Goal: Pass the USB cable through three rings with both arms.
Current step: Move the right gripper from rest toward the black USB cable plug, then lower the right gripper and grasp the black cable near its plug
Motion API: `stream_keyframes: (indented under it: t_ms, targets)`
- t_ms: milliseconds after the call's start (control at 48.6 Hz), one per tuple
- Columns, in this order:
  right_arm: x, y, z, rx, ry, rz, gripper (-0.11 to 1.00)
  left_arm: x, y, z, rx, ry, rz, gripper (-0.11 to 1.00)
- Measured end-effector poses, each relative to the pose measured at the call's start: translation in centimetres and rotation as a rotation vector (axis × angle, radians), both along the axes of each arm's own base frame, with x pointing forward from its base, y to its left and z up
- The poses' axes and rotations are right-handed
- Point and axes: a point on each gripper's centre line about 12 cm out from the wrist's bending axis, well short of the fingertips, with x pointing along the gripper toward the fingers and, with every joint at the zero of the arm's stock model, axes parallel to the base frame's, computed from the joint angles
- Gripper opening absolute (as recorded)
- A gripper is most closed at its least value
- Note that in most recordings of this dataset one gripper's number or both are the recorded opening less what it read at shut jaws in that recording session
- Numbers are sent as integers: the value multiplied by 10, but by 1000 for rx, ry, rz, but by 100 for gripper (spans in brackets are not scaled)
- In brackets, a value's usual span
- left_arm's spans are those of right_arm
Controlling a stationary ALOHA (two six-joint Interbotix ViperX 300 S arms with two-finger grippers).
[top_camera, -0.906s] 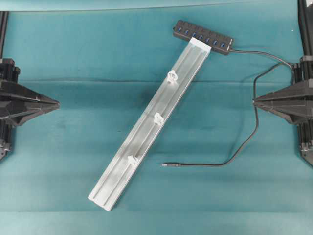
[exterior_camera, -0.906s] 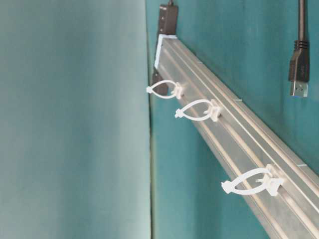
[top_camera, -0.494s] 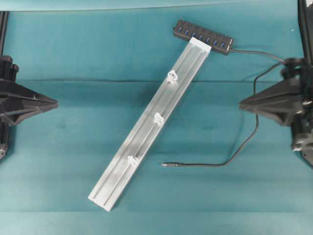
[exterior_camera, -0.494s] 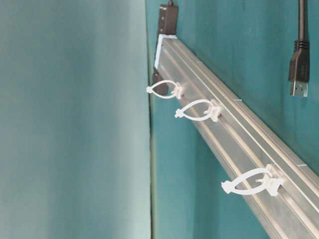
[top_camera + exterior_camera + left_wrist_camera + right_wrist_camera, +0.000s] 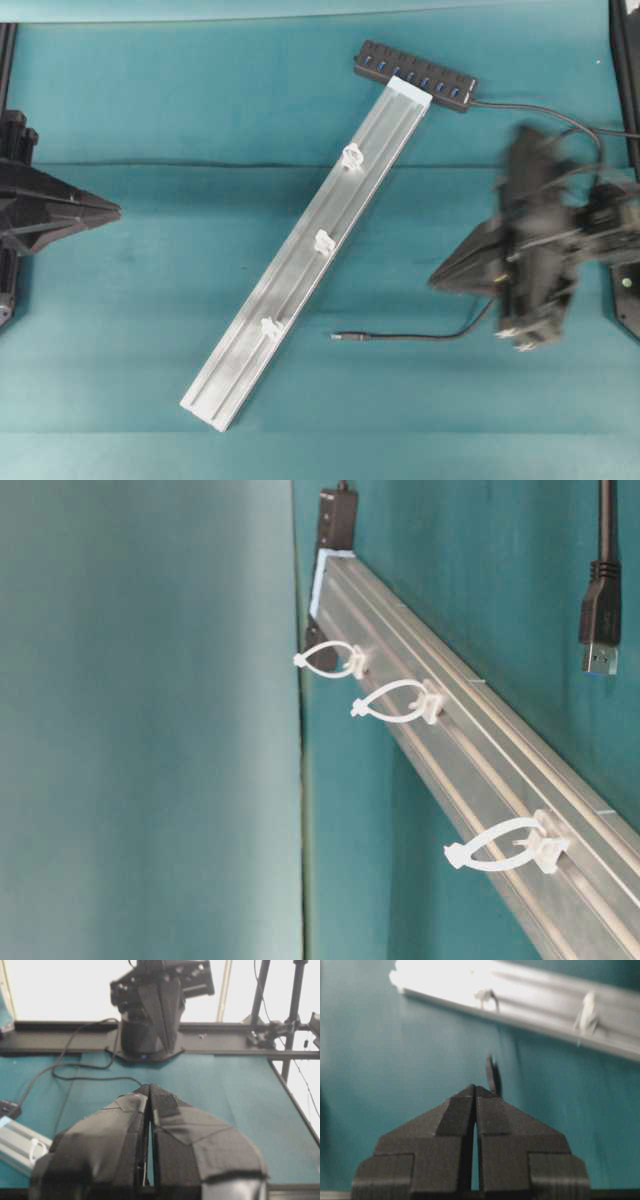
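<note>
Overhead view: silver rail (image 5: 305, 262) lying diagonal on teal cloth (image 5: 150, 380), taken as landmark. Three white rings (image 5: 323, 241) spaced along rail, all empty, none threaded yet. Black hub (image 5: 415, 75) touching rail's far end. USB cable (image 5: 420, 337) on cloth to right of rail, loose plug tip (image 5: 338, 337) near rail's lower part, roughly level w/ lowest ring (image 5: 269, 327) but apart from it. Rest of cord curving up behind right arm toward hub.

Right gripper (image 5: 437, 281) blurred, so in motion, pointing toward rail, above cable's bend, between rail and right edge. Jaws pressed together, nothing between them. Right wrist view confirms: tips (image 5: 475, 1089) closed, plug end (image 5: 491, 1076) just past tips, not gripped, rail beyond w/ two rings in sight.

Left gripper (image 5: 112, 210) well left of rail, level w/ middle ring, closed, empty; same in left wrist view (image 5: 149, 1089).

Table-level view: rings (image 5: 398, 702) standing up off rail as open loops; plug (image 5: 600, 615) beside rail, clear of it.

Step in hand, prob.: reach for cable, pick-up not done. Threading at zero.

Next move, as judged: spread right jaws, drop over cord close behind plug, pinch, keep plug lined up w/ loop axis for lowest ring. Left arm likely needed on far side of ring to take plug through.
</note>
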Motion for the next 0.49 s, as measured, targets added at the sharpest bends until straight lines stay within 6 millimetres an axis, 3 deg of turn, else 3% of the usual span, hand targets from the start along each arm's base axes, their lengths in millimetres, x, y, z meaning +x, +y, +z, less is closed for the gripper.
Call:
stream_keyframes:
  t_ms: [309,494]
  targets:
    - [31,4,-44,-45,380,51,0,1,2,3,-3,-3,10,-1]
    - [46,5,-67,-56,467,57,3,2,5,2,-3,-1,23,-1]
